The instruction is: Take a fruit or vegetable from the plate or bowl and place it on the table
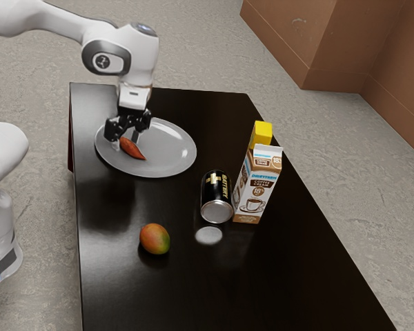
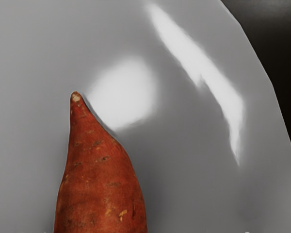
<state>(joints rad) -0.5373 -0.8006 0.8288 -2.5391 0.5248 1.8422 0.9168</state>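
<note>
In the exterior view, the sweet potato (image 1: 132, 149) lies on the gray plate (image 1: 169, 153), near the rim toward the exterior view's left, its long axis slanting and its narrow tip pointing to that view's lower right, away from the gripper (image 1: 126, 140). The gripper is open, its fingers spread apart around the other end. There is one sweet potato, one plate, one mango (image 1: 154, 238), one black can marked BATTERY (image 1: 215, 191) with its silver end facing the camera, one coffee creamer carton (image 1: 258, 185) standing upright just beside the can, and one yellow block (image 1: 262, 132) partly hidden behind the carton. All of these are on a glossy black table (image 1: 193, 293), which shows a pale round patch near the can. Around it is a mottled gray floor (image 1: 331, 131), with a brown wall (image 1: 290, 41) toward the exterior view's upper right. In the wrist view, the one sweet potato rests on the smooth plate, its thick body tapering to a blunt, pale-ended tip that points away from the hand, two bright reflections on the plate, and dark tabletop beyond the rim.
</note>
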